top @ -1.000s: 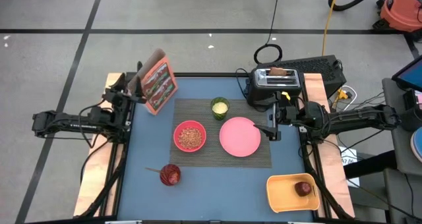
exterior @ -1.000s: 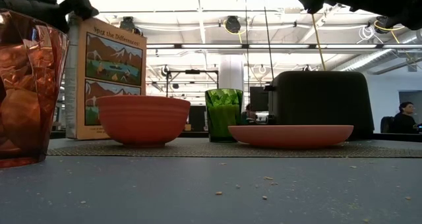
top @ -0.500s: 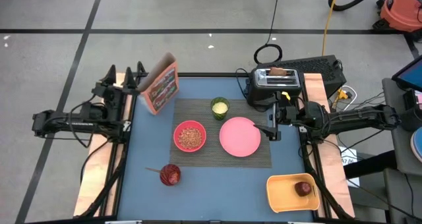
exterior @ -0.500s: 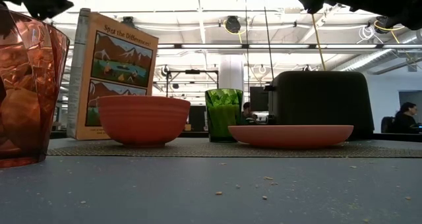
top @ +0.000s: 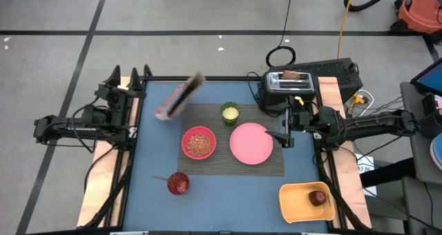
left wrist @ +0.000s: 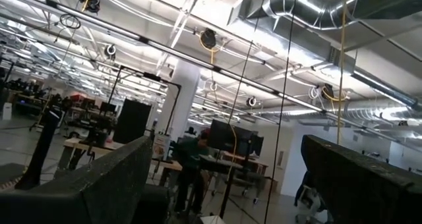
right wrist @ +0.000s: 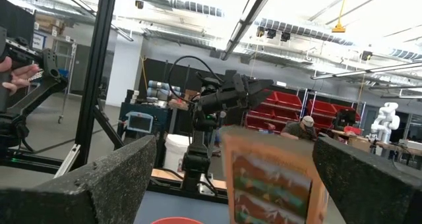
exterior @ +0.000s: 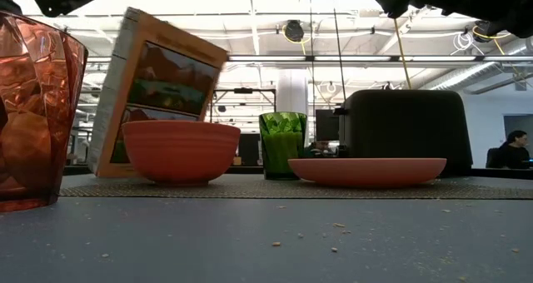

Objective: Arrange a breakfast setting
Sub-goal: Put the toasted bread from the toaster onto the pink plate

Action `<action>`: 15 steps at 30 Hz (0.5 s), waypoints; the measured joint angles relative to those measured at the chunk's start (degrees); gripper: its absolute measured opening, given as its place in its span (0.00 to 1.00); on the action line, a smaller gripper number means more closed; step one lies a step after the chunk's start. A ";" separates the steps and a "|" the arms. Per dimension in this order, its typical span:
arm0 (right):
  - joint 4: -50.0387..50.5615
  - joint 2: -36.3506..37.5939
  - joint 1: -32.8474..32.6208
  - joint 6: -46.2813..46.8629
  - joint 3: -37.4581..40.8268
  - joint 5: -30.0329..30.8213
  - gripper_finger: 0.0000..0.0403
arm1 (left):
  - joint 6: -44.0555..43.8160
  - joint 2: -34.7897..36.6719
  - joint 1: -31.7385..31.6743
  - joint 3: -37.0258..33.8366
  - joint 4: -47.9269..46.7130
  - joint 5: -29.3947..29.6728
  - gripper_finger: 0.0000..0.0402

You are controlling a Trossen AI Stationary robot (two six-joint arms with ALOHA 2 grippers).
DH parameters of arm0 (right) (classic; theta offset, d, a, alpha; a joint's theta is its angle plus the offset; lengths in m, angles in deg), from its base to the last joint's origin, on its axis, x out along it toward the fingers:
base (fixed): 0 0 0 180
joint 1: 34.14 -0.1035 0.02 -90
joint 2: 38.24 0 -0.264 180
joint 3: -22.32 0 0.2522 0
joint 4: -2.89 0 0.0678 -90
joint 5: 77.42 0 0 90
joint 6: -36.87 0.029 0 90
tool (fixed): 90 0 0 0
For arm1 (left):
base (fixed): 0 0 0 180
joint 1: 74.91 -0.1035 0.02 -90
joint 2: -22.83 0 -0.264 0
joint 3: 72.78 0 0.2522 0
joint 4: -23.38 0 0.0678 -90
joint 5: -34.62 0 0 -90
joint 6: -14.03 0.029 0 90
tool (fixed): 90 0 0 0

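- High view: your left gripper [top: 129, 74] sits at the desk's [top: 228, 186] far left corner, jaws spread and holding nothing. Just beside it the Cheerios cereal box [top: 178, 97] is blurred and tilted over the far left edge of the dark striped placemat [top: 269, 167], clear of the jaws. On the placemat you have the pink-red bowl [top: 199, 143] with brown cereal in it, the larger pink plate [top: 251, 143] to its right and a green cup [top: 230, 113] behind them. Your right gripper [top: 284, 137] hovers at the plate's right rim, jaws spread, empty. The black toaster [top: 287, 90] stands at the far right corner with the brown toast slice [top: 293, 75] in its slot. The small red apple [top: 318, 198] lies in the orange tray [top: 295, 206] at the near right corner. A red tumbler [top: 178, 183] stands near the front edge.
- Low view: the cereal box [exterior: 150, 87] leans toward the right behind the bowl [exterior: 181, 151]; the cup [exterior: 282, 144], plate [exterior: 367, 171] and toaster [exterior: 403, 123] line up to its right, the tumbler [exterior: 33, 108] closest to the camera.
- Left wrist view: you see only spread fingers [left wrist: 86, 184] and the room.
- Right wrist view: between the spread fingers [right wrist: 99, 184] the box [right wrist: 270, 174] stands across the desk, the left arm behind it.
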 joint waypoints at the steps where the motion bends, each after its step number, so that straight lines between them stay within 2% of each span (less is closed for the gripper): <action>1: 0.08 0.00 -0.01 0.00 0.00 0.00 0.98 | 0.00 -0.01 0.00 0.00 -0.07 0.02 0.98; 15: 0.42 0.00 -0.02 0.00 0.00 0.00 0.98 | -2.60 0.01 0.00 0.00 -3.87 0.10 0.98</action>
